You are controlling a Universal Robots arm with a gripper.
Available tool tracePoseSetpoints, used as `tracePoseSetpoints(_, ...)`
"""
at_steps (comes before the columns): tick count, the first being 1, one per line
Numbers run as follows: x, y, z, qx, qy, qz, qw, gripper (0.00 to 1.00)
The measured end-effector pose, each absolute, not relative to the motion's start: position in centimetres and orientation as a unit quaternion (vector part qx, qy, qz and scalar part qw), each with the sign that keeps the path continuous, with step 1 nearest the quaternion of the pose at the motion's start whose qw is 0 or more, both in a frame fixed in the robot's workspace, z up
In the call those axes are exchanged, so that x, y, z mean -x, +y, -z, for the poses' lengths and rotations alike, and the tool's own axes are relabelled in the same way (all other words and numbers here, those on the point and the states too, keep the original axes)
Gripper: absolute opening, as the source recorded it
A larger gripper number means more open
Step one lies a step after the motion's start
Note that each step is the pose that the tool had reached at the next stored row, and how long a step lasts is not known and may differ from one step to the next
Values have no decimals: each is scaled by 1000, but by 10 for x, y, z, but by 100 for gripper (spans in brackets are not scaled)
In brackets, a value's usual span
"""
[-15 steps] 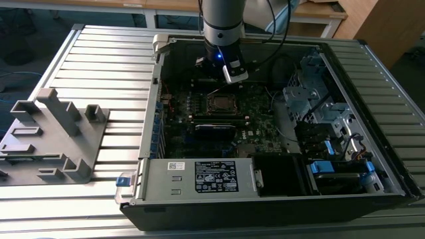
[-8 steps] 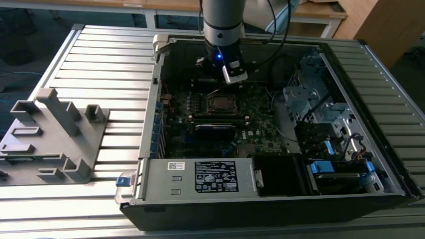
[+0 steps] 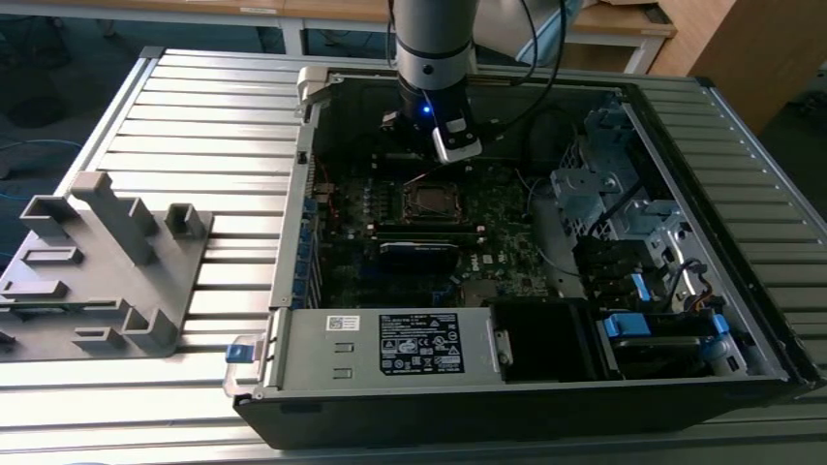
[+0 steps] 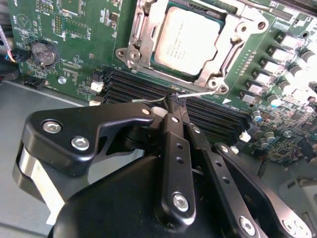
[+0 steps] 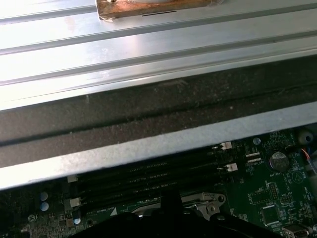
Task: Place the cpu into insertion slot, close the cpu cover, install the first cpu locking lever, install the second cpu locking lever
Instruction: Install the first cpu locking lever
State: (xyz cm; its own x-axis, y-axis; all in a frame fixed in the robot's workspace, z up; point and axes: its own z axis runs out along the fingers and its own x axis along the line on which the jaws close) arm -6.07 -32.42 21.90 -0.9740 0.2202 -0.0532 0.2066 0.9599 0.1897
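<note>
In the exterior view the gripper [image 3: 452, 148] hangs at upper centre inside the computer case [image 3: 290, 242], just above the insertion slot [image 3: 433, 201] in the frame, with the case walls well apart on both sides. The second wrist view adds more: jaws pinched together on a thin wire locking lever [image 4: 200, 93], beside the cpu [image 4: 190, 39], which is seated under the closed cpu cover [image 4: 140, 42].

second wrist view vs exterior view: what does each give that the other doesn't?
Second wrist view: the chip seated with the metal cover down around it, the tool shut on the end of a thin wire lever, and a coin battery.
Exterior view: the arm reaching into the open computer case, the power supply, and a grey fixture on the ridged table.
Both: the green board with the tool above it.
</note>
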Motion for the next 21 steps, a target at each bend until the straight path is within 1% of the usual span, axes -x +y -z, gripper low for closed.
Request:
tracePoseSetpoints(15, 61, -324, -218, -108, 989, -93, 39, 11)
tracePoseSetpoints(20, 61, -324, -217, -107, 989, -95, 50, 11)
tracePoseSetpoints(21, 61, -324, -217, -106, 988, -95, 51, 11)
